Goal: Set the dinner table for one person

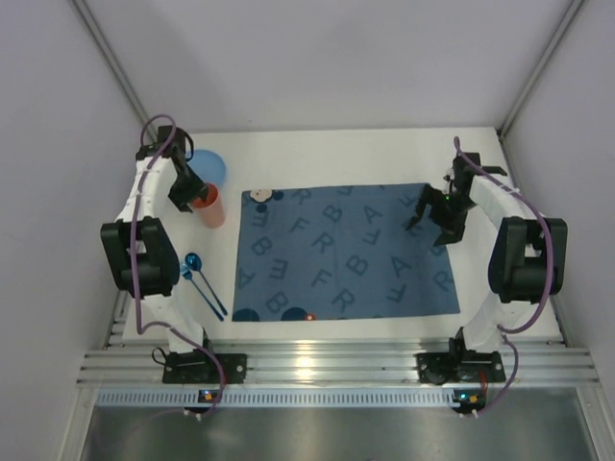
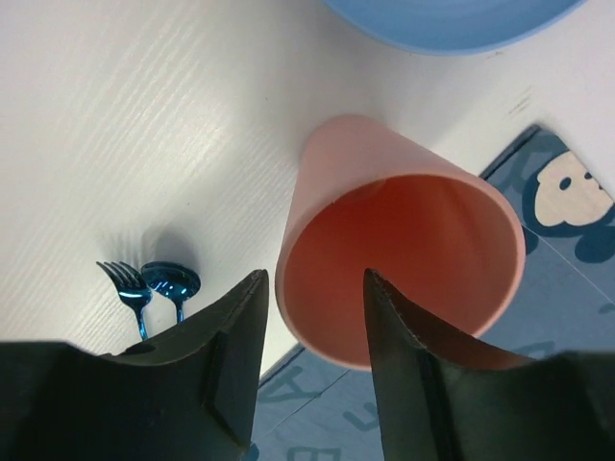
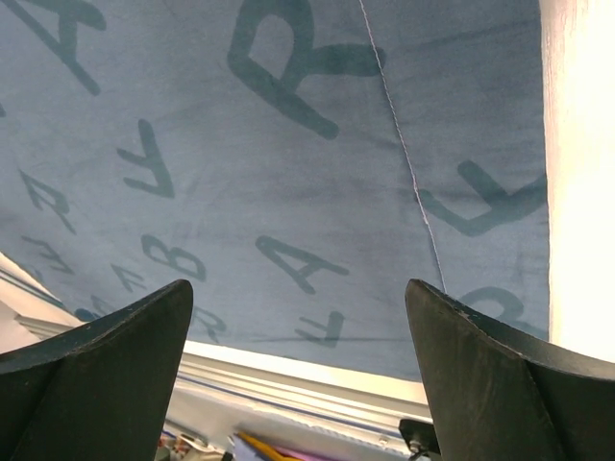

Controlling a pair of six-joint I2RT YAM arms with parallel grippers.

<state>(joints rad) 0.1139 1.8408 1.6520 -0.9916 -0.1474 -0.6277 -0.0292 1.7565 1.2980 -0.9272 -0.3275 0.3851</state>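
The white dinner table (image 1: 336,154) carries a blue letter-printed placemat (image 1: 346,252) in its middle. An orange-pink cup (image 1: 210,206) stands at the mat's far left corner. In the left wrist view the cup (image 2: 404,230) shows its open mouth. My left gripper (image 2: 315,279) is open, one finger outside the cup's near rim and the other in front of its mouth; a thin gap shows beside the outer finger. From above, the left gripper (image 1: 192,197) is right at the cup. My right gripper (image 1: 423,213) hovers open and empty over the mat's right part (image 3: 288,192).
A blue plate (image 1: 208,169) lies behind the cup, also at the top of the left wrist view (image 2: 452,19). A blue spoon (image 2: 171,283) and fork (image 2: 123,283) lie left of the mat (image 1: 204,283). The silver slotted rail (image 1: 317,375) runs along the near edge.
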